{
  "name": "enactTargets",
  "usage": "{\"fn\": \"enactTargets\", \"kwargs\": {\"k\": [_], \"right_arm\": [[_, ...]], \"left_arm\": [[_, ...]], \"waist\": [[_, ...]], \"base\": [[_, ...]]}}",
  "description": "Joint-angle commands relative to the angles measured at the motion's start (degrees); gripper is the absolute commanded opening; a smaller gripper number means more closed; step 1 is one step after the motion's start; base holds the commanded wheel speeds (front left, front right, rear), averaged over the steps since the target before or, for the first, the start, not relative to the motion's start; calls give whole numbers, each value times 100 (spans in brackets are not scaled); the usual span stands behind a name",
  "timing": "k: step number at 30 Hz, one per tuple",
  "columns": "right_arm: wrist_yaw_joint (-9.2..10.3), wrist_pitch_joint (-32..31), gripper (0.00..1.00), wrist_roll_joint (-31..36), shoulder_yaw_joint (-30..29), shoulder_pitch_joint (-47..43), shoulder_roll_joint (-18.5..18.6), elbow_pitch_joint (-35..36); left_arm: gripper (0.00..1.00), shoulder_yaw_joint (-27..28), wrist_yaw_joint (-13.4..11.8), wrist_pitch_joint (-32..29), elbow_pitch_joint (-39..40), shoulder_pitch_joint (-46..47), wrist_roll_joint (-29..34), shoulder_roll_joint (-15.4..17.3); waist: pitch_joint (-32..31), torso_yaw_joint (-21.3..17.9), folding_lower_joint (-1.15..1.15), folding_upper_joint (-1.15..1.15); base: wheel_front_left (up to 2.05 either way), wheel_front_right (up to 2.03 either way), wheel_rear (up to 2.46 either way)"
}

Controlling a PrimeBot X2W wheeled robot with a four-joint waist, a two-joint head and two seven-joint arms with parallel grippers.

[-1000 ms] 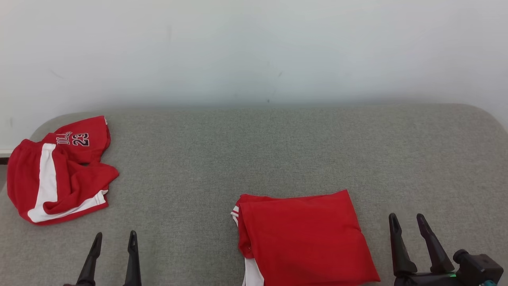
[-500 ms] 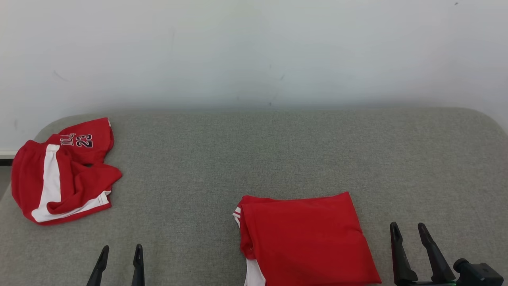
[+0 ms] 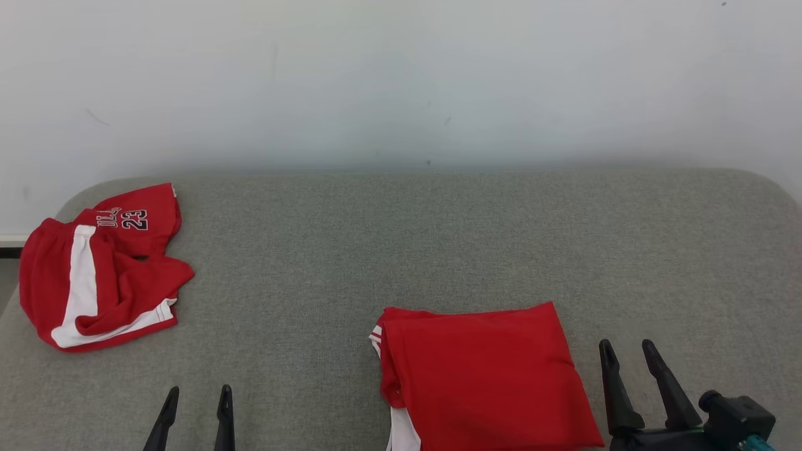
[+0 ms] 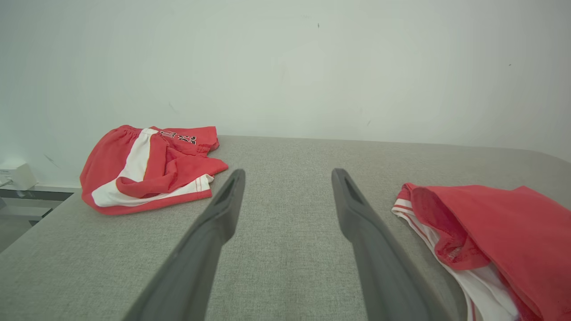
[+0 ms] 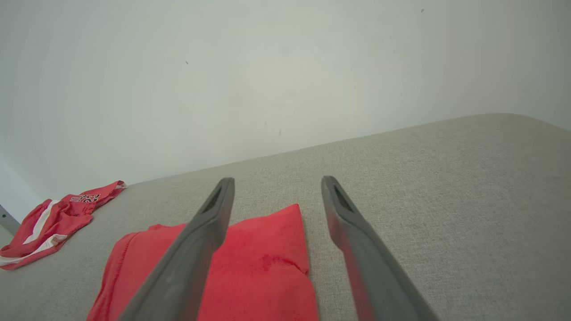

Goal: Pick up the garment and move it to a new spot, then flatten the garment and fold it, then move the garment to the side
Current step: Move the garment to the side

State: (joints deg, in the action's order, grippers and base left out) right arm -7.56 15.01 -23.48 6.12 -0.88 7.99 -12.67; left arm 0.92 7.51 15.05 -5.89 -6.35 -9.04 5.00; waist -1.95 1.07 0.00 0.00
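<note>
A folded red garment (image 3: 485,376) with white trim lies flat near the front of the grey cushioned surface (image 3: 407,238), right of centre. It appears as the folded garment (image 4: 490,227) in the left wrist view and the folded garment (image 5: 263,267) in the right wrist view. A crumpled red garment (image 3: 100,269) with a white stripe and the number 23 sits at the far left, seen as the crumpled garment (image 4: 147,169) and the crumpled garment (image 5: 53,223). My left gripper (image 3: 199,391) is open and empty over bare fabric, left of the folded piece. My right gripper (image 3: 626,344) is open and empty just right of it.
A pale wall (image 3: 401,81) rises directly behind the surface. The surface has rounded back corners, and its left edge drops off beside the crumpled garment. A small white box (image 4: 15,174) sits low on the wall past that edge.
The camera has shifted a little. My left gripper has drawn back toward the bottom edge of the head view, and my right gripper has edged slightly left. Both garments lie as before.
</note>
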Motion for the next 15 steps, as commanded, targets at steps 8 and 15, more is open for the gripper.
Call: {"fn": "enactTargets", "kwargs": {"k": [8, 15], "right_arm": [[12, -424, 100, -40, 212, 826, 345, -688], [12, -779, 100, -26, 271, 1315, 449, -1624]], "left_arm": [[100, -101, -9, 18, -14, 157, 65, -30], [100, -212, -9, 18, -60, 262, 20, -59]], "waist": [[130, 185, 0, 0], [336, 441, 0, 0]], "base": [[0, 0, 0], [0, 0, 0]]}}
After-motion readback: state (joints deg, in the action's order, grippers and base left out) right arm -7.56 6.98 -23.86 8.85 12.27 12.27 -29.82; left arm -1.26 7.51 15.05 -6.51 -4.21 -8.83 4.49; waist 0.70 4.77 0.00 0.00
